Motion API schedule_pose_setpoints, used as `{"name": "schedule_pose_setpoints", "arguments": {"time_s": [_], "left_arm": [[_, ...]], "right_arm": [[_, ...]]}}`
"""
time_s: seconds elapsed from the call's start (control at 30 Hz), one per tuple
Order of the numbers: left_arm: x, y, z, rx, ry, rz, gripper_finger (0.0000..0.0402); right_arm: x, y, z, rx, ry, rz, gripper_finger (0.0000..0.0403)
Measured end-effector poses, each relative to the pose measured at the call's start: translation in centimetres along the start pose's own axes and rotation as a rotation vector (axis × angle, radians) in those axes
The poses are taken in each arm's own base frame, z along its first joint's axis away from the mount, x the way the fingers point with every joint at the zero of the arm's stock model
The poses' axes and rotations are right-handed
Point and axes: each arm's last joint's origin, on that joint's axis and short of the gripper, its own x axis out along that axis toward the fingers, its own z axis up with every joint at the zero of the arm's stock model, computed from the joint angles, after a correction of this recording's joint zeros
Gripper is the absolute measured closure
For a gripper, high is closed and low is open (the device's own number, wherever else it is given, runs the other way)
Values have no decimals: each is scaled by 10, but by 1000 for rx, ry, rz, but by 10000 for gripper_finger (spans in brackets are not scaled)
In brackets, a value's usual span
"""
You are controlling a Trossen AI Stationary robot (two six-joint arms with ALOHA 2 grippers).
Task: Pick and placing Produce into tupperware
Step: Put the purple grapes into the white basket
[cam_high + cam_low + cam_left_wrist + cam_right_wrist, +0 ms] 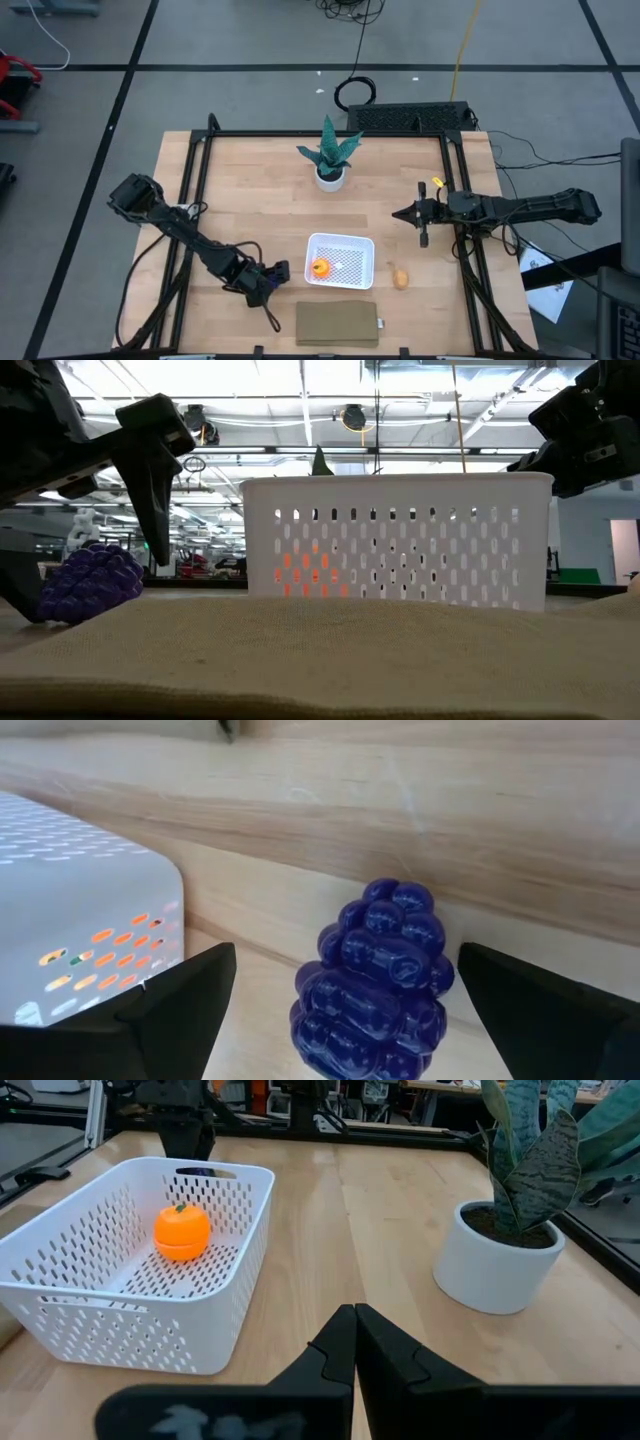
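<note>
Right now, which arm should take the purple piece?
Left. Its tool is open with the purple bumpy piece between the fingers, right beside the white container. The right tool is shut, farther off across the table.

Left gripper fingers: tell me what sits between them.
In the left wrist view, the purple grape cluster sits on the wooden table between the open left gripper fingers, touching neither; the white basket stands beside.
</note>
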Motion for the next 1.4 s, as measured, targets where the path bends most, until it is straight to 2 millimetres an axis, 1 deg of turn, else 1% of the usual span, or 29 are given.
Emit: {"name": "schedule_pose_setpoints", "arguments": {"time_s": [0.17,0.23,0.53,0.87,1.03,1.17,1.3,1.4], "left_arm": [[1,1,-2,-12,-10,-9,13],[1,2,-2,-14,-16,-16,23],[1,1,-2,-23,-23,-26,117],[1,1,-2,-79,-20,-21,184],[1,2,-2,-131,-20,-10,207],[1,3,-1,-161,-25,-2,219],[1,4,-1,-171,-9,24,230],[1,5,-2,-176,15,48,241]], "right_arm": [[0,0,0,0,0,0,403],[0,0,0,1,0,0,403],[0,0,0,1,0,0,403],[0,0,0,0,-1,-1,403],[3,1,-13,1,-19,-1,403],[2,0,-4,-3,-136,-8,403],[3,0,-4,-13,-132,-8,403],[2,0,-1,-13,-165,-10,403]]}}
